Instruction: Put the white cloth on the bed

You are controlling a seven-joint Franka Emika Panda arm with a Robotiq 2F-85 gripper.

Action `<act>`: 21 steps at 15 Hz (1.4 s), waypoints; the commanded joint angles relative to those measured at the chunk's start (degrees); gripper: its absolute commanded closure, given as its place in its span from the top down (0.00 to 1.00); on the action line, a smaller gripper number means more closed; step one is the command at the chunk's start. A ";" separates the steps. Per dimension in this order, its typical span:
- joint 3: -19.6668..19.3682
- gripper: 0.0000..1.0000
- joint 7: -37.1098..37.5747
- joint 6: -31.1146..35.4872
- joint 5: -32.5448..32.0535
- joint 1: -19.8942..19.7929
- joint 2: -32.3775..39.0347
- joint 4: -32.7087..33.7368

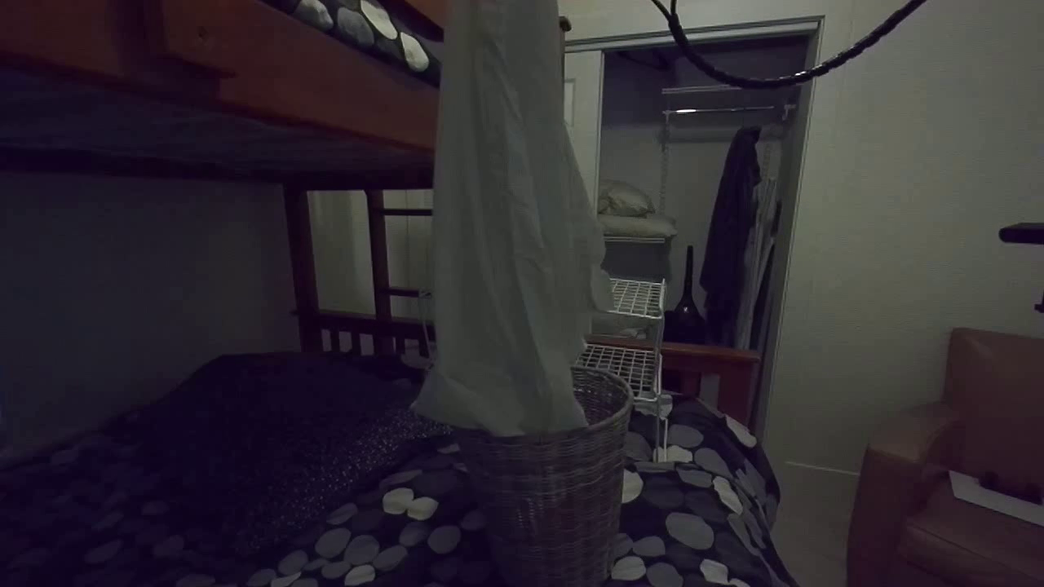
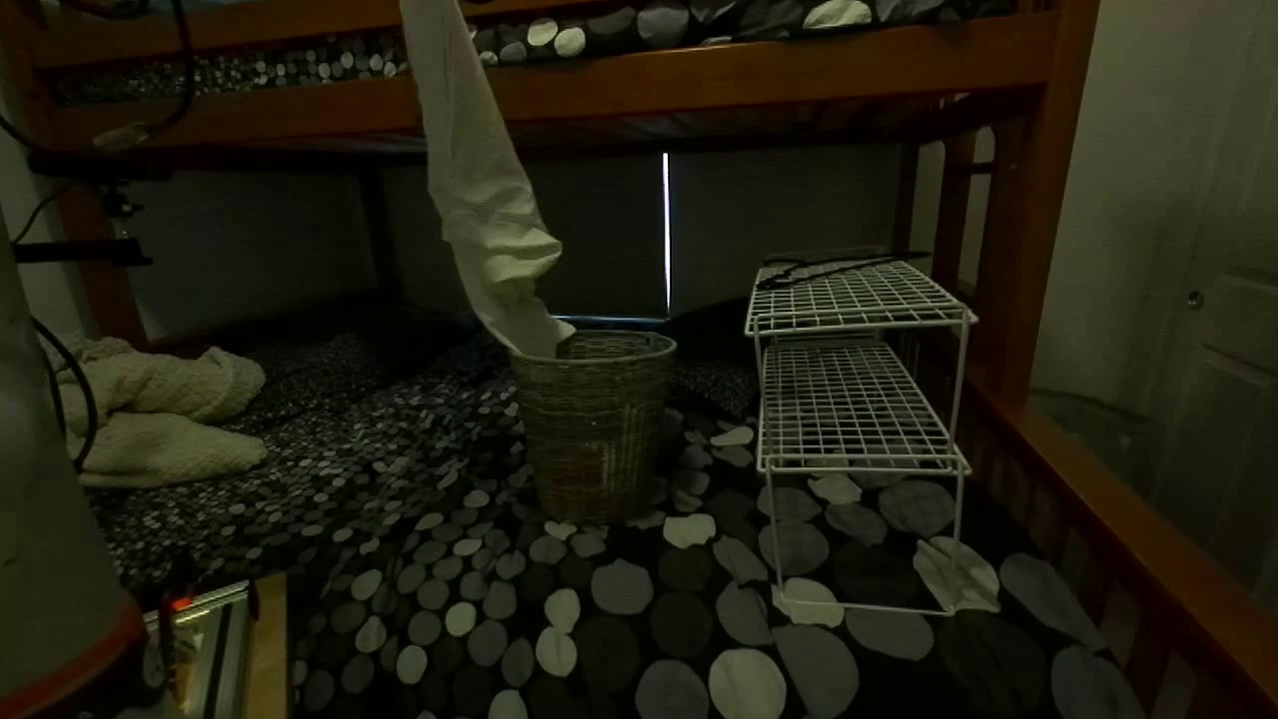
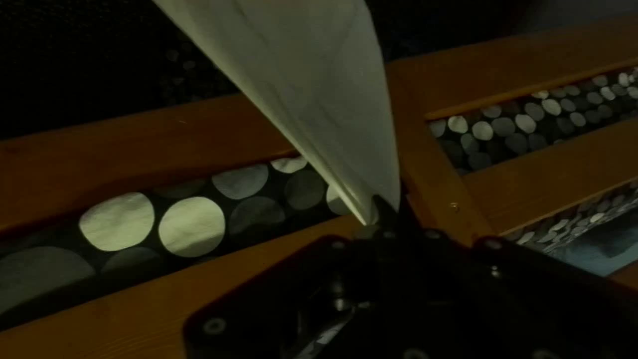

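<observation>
The white cloth (image 1: 514, 228) hangs down in a long drape in both exterior views (image 2: 489, 210). Its lower end overlaps the rim of the wicker basket (image 2: 594, 439); in an exterior view the end seems to be at or just inside the rim. The basket (image 1: 546, 505) stands upright on the lower bunk bed (image 2: 619, 584), which has a dark dotted cover. In the wrist view my gripper (image 3: 385, 212) is shut on a gathered corner of the cloth (image 3: 324, 85), beside the upper bunk's rail. The gripper is outside both exterior views.
A white wire rack (image 2: 859, 399) stands on the bed beside the basket. The upper bunk's wooden rail (image 2: 779, 80) runs above the bed. A cream blanket (image 2: 165, 419) lies on the bed near the arm. A brown armchair (image 1: 938, 473) stands beyond the bed.
</observation>
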 commanded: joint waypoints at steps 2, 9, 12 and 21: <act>0.30 0.00 -1.02 -1.16 1.02 0.26 1.51 1.23; 9.20 0.00 -8.15 -3.36 -1.70 12.06 17.63 11.68; 10.28 0.00 -8.93 -10.79 -2.06 15.16 21.34 13.36; 7.75 0.56 -5.67 -16.09 -16.45 20.56 16.25 14.94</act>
